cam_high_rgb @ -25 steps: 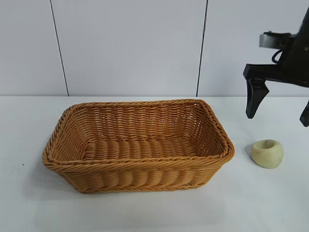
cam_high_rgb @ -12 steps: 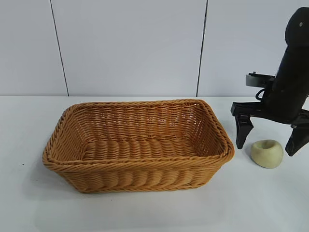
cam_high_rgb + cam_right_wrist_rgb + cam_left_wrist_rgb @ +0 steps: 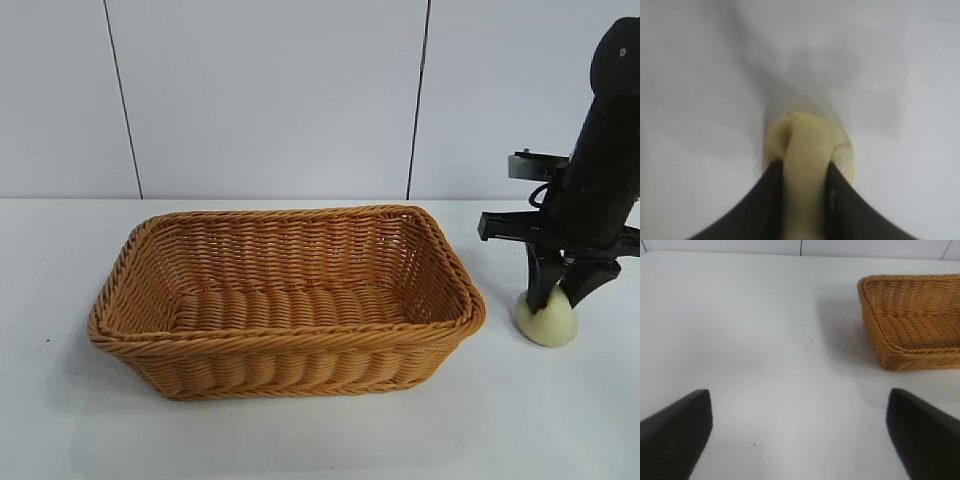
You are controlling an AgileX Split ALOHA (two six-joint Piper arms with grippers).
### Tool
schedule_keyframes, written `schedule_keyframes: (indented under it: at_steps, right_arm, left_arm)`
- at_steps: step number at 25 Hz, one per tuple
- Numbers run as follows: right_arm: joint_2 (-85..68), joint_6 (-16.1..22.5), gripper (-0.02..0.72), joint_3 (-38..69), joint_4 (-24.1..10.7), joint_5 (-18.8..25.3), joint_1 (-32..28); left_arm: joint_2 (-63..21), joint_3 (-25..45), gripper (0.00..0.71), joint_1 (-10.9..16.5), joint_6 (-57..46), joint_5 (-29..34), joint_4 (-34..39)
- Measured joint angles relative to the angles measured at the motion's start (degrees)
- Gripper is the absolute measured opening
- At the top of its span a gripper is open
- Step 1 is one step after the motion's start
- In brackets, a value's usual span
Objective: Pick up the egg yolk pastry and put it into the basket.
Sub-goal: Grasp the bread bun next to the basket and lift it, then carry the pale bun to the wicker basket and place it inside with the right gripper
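Basket holds nothing; pastry clamped beside it.

The right gripper (image 3: pixel 556 297) is pinched onto the egg yolk pastry (image 3: pixel 546 322), on the table (image 3: pixel 300 440) just right of the basket (image 3: pixel 285 300). The left gripper (image 3: pixel 799 432), jaws apart, hovers left of the basket.

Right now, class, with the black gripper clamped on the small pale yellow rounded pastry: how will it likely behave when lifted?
The small pale yellow rounded pastry is probably soft: it looks pinched narrow between the right gripper fingers, so squeezing harder may crush it. It seems light for its size. Its matte surface likely won't slip. The left gripper idles, open.
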Motion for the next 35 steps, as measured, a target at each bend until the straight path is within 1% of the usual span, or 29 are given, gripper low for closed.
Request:
schedule_keyframes:
  at_steps: [2,5,17,23,27,29,33,35]
  right_arm:
    - [-0.2,-0.14,0.042,-0.07,0.0,0.32,0.0]
    - [-1.41,-1.18,0.031,-0.07,0.0,1.1,0.0]
    - [-16.61,-1.55,0.027,-0.07,0.05,4.41,0.0]
    - [-21.14,-1.55,0.027,-0.07,1.51,5.76,0.51]
    - [-21.86,-1.55,0.026,-0.07,3.52,5.08,3.68]
    - [-21.86,-1.55,0.025,-0.07,5.17,4.02,6.32]
    - [-21.86,-1.55,0.024,-0.07,8.76,0.7,12.26]
    - [-21.86,-1.55,0.024,-0.07,10.03,-1.21,15.56]
  left_arm:
    - [0.0,0.0,0.696,0.0,0.0,0.0,0.0]
    - [0.0,0.0,0.696,0.0,0.0,-0.06,0.0]
    - [0.0,0.0,0.696,0.0,0.0,-0.06,0.0]
    - [0.0,0.0,0.696,0.0,0.0,-0.06,0.0]
    - [0.0,0.0,0.696,0.0,0.0,-0.06,0.0]
    - [0.0,0.0,0.696,0.0,0.0,-0.06,0.0]
    - [0.0,0.0,0.696,0.0,0.0,-0.06,0.0]
    - [0.0,0.0,0.696,0.0,0.0,-0.06,0.0]
